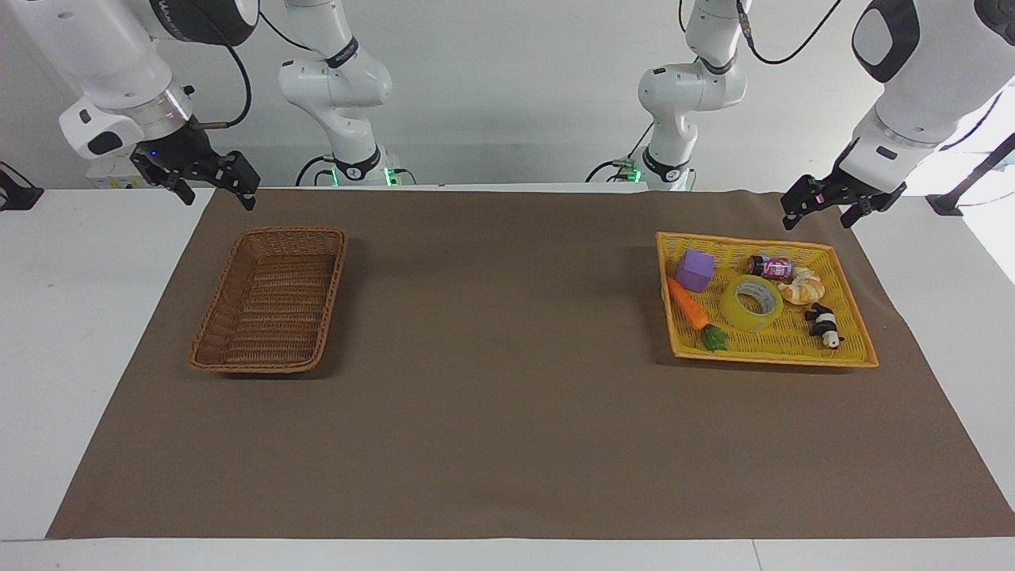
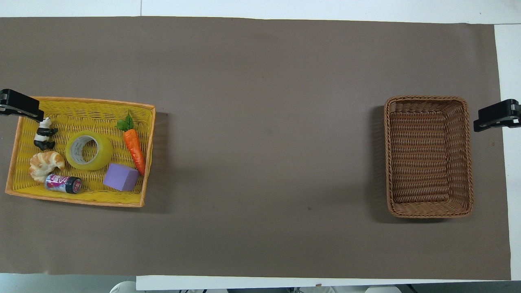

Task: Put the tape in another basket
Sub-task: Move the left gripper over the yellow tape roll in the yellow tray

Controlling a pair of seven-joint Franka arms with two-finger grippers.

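The tape [image 1: 752, 304], a yellow roll with a pale core, lies flat in the middle of the flat yellow tray [image 1: 773, 358] at the left arm's end of the table. It also shows in the overhead view [image 2: 88, 150]. The dark brown wicker basket [image 1: 293, 231] stands with nothing in it at the right arm's end, and its rim shows in the overhead view [image 2: 427, 98]. My left gripper [image 1: 818, 219] hangs open in the air over the mat's edge by the tray's corner. My right gripper [image 1: 220, 200] hangs open above the mat's corner by the basket.
In the yellow tray [image 2: 77, 200] around the tape lie a purple cube [image 2: 121, 178], a toy carrot [image 2: 134, 145], a small can [image 2: 63, 183], a croissant [image 2: 44, 164] and a panda figure [image 2: 44, 134]. A brown mat [image 1: 507, 357] covers the table between tray and basket.
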